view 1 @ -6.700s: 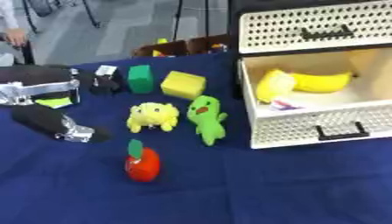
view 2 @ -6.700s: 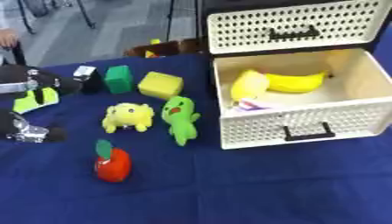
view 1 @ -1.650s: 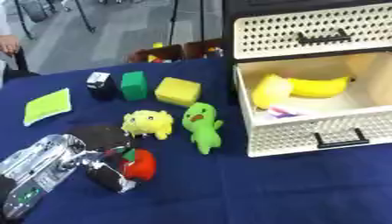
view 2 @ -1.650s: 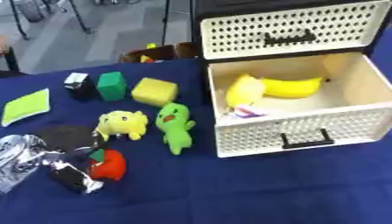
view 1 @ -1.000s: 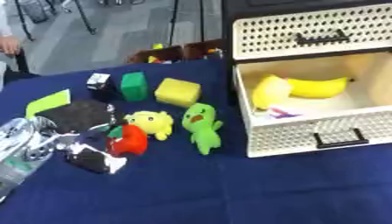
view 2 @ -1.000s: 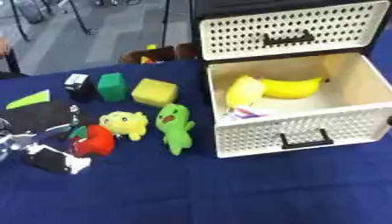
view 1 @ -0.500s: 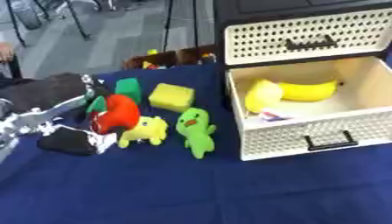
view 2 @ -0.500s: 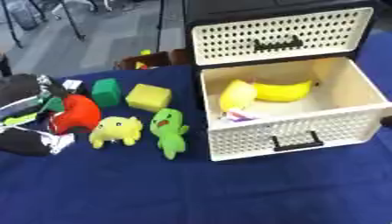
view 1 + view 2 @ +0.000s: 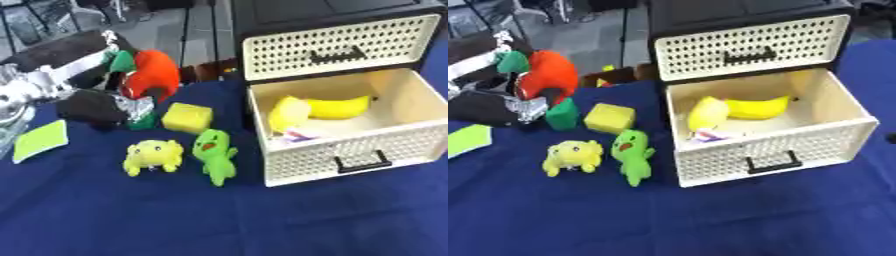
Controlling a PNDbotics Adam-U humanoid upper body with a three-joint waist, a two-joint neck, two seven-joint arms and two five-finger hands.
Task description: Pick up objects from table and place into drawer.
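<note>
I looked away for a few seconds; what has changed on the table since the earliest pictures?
The left hand took hold of the red apple toy that lay in front of the plush toys and lifted it off the table. The yellow frog toy, green toy, yellow block and open drawer with its banana stayed put.

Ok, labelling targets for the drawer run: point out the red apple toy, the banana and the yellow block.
red apple toy (image 9: 156,74), left eye view, its red body
banana (image 9: 339,106), left eye view, mid-curve
yellow block (image 9: 609,118), right eye view, its top face
</note>
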